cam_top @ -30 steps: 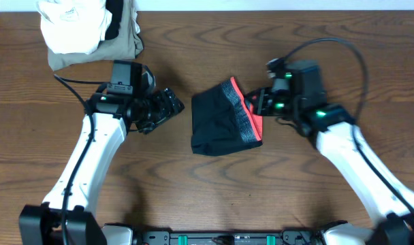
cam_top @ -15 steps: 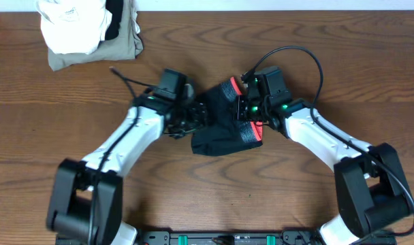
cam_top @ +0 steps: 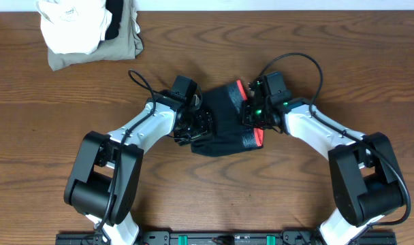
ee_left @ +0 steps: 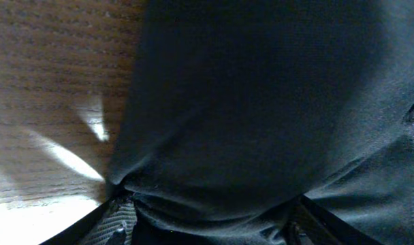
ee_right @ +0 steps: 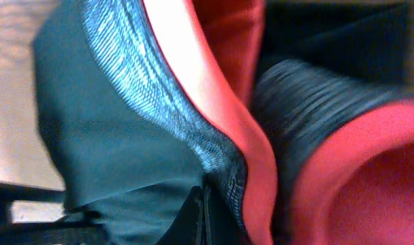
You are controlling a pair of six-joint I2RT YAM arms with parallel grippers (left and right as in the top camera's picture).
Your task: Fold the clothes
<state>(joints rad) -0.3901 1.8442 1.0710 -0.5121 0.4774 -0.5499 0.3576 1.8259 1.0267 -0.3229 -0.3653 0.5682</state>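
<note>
The clothes (cam_top: 224, 126) lie as a folded black bundle mid-table, with the grey waistband and its red-orange edge (cam_top: 256, 136) on the right side. My left gripper (cam_top: 199, 124) is pushed against the bundle's left edge. It is open, and black fabric (ee_left: 261, 102) bulges between its spread fingers (ee_left: 115, 224). My right gripper (cam_top: 250, 112) rests on the waistband from the right. In the right wrist view its fingertips (ee_right: 205, 211) are pressed together, and the grey band (ee_right: 166, 102) and red edge (ee_right: 220, 116) curl just past them. Nothing shows between those tips.
A white folded cloth (cam_top: 71, 27) lies on a khaki-olive garment (cam_top: 122, 46) at the table's far left corner. Bare wooden table (cam_top: 343, 61) surrounds the bundle. Both arms angle inward from the near edge, with cables looping above them.
Both arms have come down to the bundle. The left gripper came from the left onto its edge and narrowed slightly. The shut right gripper moved onto the waistband. The bundle shifted a little.
</note>
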